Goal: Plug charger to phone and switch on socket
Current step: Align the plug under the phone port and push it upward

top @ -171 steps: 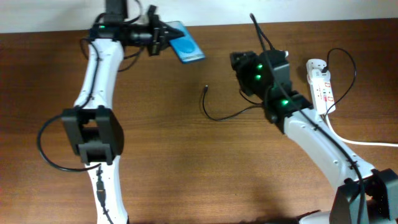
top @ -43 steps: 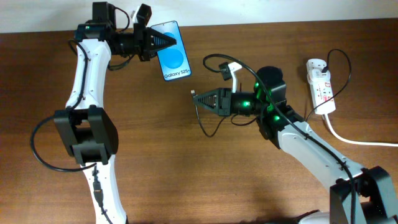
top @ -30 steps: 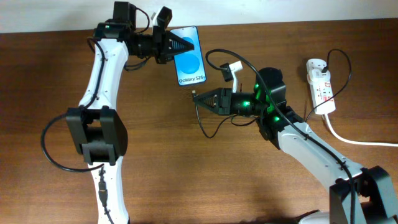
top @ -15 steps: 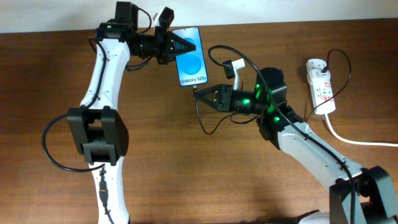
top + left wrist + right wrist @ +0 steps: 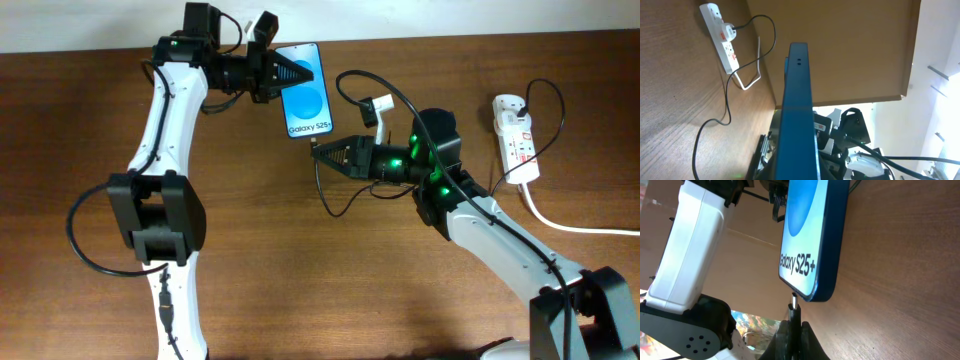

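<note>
The phone (image 5: 306, 92), blue screen reading "Galaxy S25+", is held off the table at the back, and my left gripper (image 5: 288, 72) is shut on its upper end. In the left wrist view I see it edge-on (image 5: 799, 110). My right gripper (image 5: 322, 149) is shut on the charger's black plug (image 5: 794, 312). Its metal tip meets the phone's bottom edge (image 5: 815, 292); whether it is inside the port I cannot tell. The thin black cable (image 5: 335, 200) loops down onto the table. The white socket (image 5: 515, 135) lies at the far right, away from both grippers.
A thick white cord (image 5: 575, 227) runs from the socket off the right edge. A black lead (image 5: 548, 95) arcs above the strip from a plug seated in it. The socket (image 5: 720, 30) also shows in the left wrist view. Brown wood table (image 5: 300, 280).
Over the last second the left arm shifted the phone slightly right, and the right gripper rose with the plug to the phone's bottom edge. In the last half second almost nothing moved.
</note>
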Action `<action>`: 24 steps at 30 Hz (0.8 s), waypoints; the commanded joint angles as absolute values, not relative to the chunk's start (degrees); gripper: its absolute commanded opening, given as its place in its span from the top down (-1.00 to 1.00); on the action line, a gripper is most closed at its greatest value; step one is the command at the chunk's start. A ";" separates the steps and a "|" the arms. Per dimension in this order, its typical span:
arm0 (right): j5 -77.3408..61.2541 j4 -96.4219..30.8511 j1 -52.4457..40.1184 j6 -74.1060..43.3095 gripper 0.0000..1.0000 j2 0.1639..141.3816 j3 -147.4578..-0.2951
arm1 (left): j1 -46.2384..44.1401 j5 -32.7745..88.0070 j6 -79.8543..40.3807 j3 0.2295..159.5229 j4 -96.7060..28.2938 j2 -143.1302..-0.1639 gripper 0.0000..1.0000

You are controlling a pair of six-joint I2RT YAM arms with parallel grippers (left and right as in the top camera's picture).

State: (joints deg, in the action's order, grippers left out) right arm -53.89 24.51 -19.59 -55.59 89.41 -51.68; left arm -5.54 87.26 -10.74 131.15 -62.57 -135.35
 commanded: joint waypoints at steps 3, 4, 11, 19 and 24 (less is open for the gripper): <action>-53.08 24.95 -19.79 -56.07 0.92 88.86 -51.66 | -5.58 90.17 -12.56 131.83 -62.57 -134.89 1.00; -52.86 24.95 -19.79 -56.07 0.92 88.86 -51.66 | -5.63 90.19 -12.53 131.83 -62.57 -134.89 1.00; -53.43 25.34 -17.98 -57.54 0.92 88.86 -51.66 | -5.87 90.08 -10.44 131.83 -60.84 -134.89 1.00; -53.58 24.08 -18.04 -57.49 0.92 88.88 -51.66 | -5.87 90.17 -10.68 131.83 -59.77 -134.89 1.00; -53.74 22.96 -18.04 -57.49 0.92 88.88 -51.64 | -5.91 90.17 -10.68 131.83 -59.81 -134.89 1.00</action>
State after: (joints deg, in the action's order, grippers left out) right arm -53.60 22.72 -18.39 -57.30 89.41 -51.66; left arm -5.72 87.26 -11.57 131.15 -59.96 -135.35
